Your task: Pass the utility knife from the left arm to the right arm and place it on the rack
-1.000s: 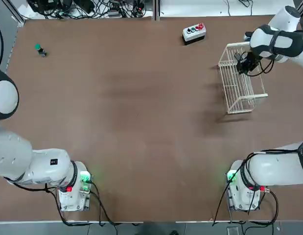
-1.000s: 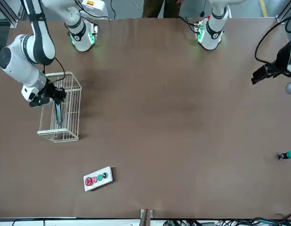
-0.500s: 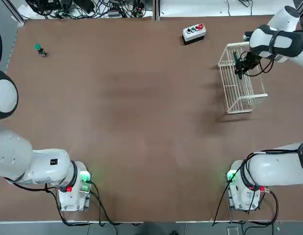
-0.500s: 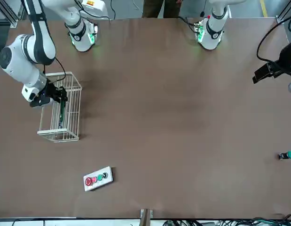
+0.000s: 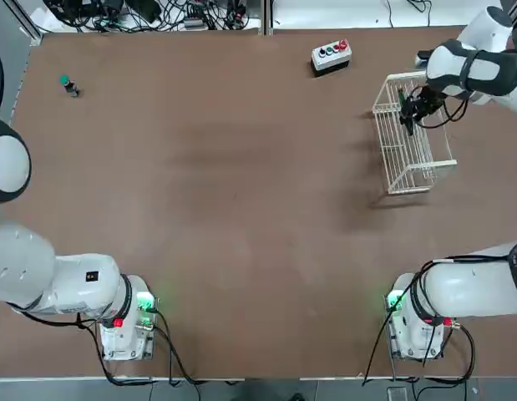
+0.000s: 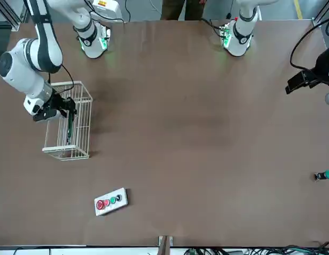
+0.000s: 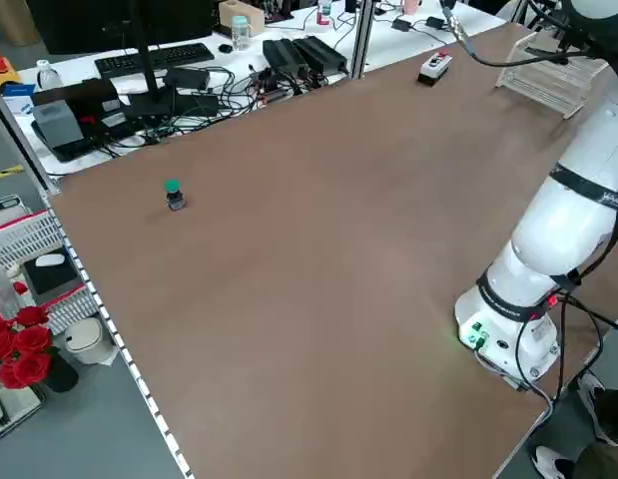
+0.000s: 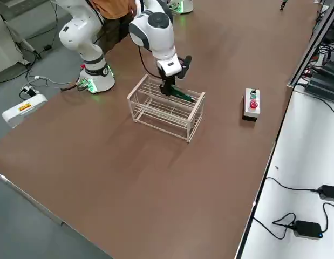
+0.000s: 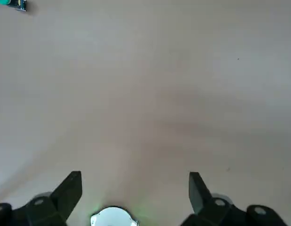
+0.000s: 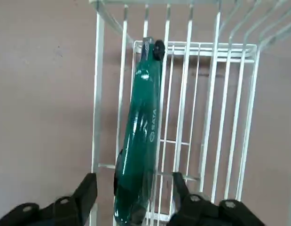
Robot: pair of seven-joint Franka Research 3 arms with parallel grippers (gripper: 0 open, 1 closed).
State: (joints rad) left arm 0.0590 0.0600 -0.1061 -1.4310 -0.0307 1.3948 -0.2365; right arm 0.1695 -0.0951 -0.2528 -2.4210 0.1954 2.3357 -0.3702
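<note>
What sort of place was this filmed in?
Probably a robotics lab: jointed robot arms over a bare tabletop, a button box, and a desk with a keyboard and tangled cables.

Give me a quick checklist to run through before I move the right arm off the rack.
1. Utility knife lying on the wire rack: ok, it rests along the top bars.
2. Right gripper fingers open, one on each side of the knife: ok, they stand apart.
3. Right gripper raised well away from the rack: not ok, it is right over it.
4. Knife free of both right fingers: cannot tell, its near end lies between them.
5. Left gripper out of the way: ok, open and on the far side of the table.
</note>
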